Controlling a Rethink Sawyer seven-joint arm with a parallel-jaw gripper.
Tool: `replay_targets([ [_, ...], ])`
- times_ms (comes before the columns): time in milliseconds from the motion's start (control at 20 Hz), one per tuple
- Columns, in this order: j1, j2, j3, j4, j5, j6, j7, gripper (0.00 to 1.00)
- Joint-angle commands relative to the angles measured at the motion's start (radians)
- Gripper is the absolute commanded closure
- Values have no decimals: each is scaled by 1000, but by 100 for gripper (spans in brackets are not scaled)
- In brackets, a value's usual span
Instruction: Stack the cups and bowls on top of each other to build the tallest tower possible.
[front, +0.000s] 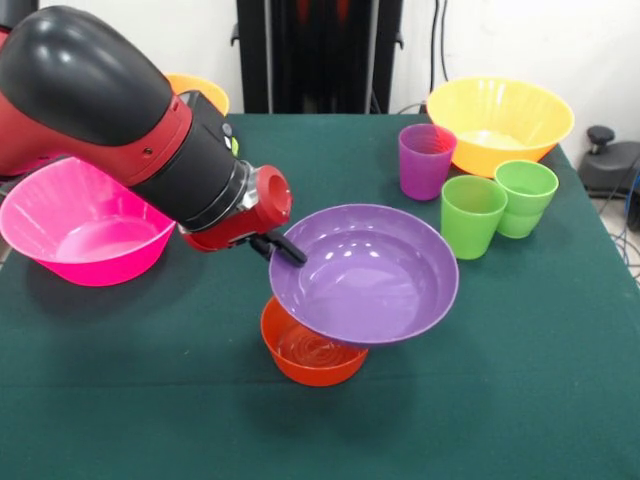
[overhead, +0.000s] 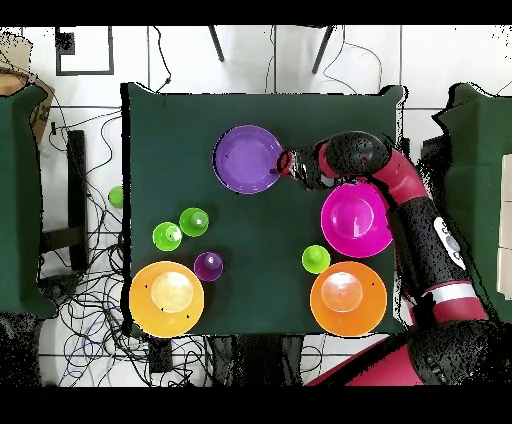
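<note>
table (front: 560, 400): green cloth | on it: bowls (front: 85, 225), cups (front: 472, 215) (bowls mostly near edges)

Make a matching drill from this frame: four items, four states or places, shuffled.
Items:
1. purple bowl
2. small orange bowl
3. purple cup
4. pink bowl

States:
A. under another bowl
B. upright beside a yellow bowl
C. tilted, gripper at its rim
D. partly hidden behind the arm

Pairs: 1-C, 2-A, 3-B, 4-D
</note>
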Motion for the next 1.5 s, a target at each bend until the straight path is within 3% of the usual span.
replay_targets([
  [50,28,11,19,-103,-66,106,-378,100],
  [650,47,23,12,-189,-84,171,-441,100],
  [1500,44,27,14,-178,-80,147,-447,100],
])
